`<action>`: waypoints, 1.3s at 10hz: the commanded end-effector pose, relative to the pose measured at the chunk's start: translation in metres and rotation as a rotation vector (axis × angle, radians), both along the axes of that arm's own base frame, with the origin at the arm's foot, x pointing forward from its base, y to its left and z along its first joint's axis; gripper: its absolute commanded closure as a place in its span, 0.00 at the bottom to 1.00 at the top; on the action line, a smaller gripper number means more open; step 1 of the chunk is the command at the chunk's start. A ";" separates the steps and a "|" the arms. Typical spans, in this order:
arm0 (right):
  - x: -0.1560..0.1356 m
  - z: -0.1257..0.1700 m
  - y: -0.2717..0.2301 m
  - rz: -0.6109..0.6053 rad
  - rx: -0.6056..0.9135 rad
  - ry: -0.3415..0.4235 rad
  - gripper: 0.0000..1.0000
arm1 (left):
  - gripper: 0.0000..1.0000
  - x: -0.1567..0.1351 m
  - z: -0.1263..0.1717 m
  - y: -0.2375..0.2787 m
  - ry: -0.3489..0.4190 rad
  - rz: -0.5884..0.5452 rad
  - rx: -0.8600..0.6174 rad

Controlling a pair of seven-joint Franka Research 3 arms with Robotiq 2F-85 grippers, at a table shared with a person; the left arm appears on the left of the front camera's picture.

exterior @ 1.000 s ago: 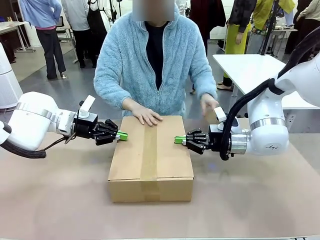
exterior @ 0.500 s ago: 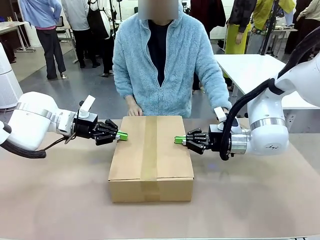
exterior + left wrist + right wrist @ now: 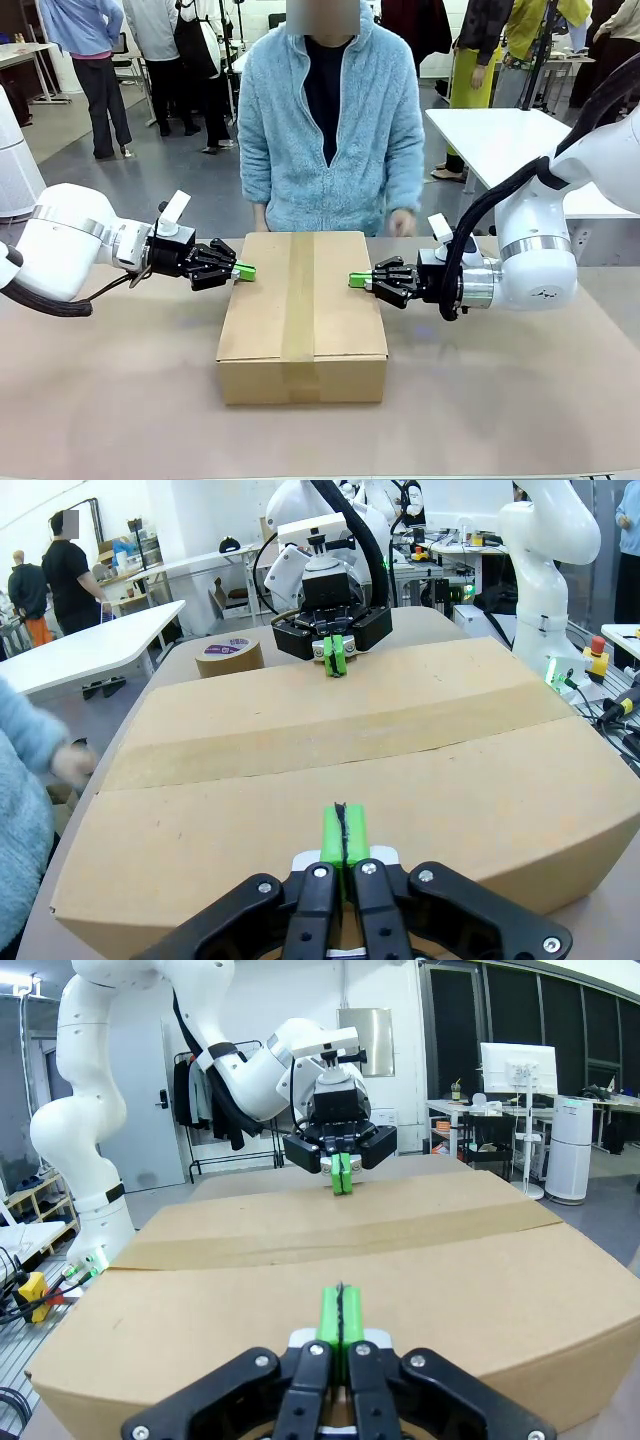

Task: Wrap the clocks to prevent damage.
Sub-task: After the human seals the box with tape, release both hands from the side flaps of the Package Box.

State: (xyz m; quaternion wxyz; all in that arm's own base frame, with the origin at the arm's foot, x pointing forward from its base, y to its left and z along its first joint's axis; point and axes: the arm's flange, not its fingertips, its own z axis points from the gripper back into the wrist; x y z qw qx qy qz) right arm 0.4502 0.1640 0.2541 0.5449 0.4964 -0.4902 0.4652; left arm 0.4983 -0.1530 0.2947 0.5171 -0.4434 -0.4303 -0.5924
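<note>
A brown cardboard box (image 3: 300,310) stands shut in the middle of the table, with a strip of tape down its top. The clocks are out of view. My left gripper (image 3: 247,271) is shut, its green pads pressed together at the box's upper left edge. My right gripper (image 3: 355,280) is shut in the same way at the upper right edge. In the left wrist view my left gripper (image 3: 343,835) lies over the box top (image 3: 330,750), facing the right gripper (image 3: 334,660). The right wrist view mirrors this, with my right gripper (image 3: 340,1320) facing the left gripper (image 3: 342,1175).
A person in a light blue fleece stands at the table's far side, one hand (image 3: 403,222) hanging just behind the box. A brown tape roll (image 3: 228,657) lies on the table beyond the box. A white table (image 3: 500,140) stands at the back right.
The person has lifted one hand off the box top and straightened up behind it. Neither arm nor the box has moved.
</note>
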 end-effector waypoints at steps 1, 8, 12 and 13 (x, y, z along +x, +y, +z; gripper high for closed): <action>0.000 0.000 0.000 0.000 0.000 0.000 0.99 | 0.99 0.000 0.000 0.000 0.000 0.000 0.000; -0.088 0.186 -0.098 -0.175 -0.587 -0.112 0.99 | 0.99 -0.071 0.159 0.109 -0.116 0.191 0.497; -0.113 0.227 -0.104 -0.287 -0.760 -0.084 0.99 | 0.99 -0.101 0.194 0.141 -0.105 0.281 0.680; -0.108 0.223 -0.100 -0.236 -0.752 -0.083 0.99 | 0.99 -0.100 0.192 0.145 -0.119 0.272 0.640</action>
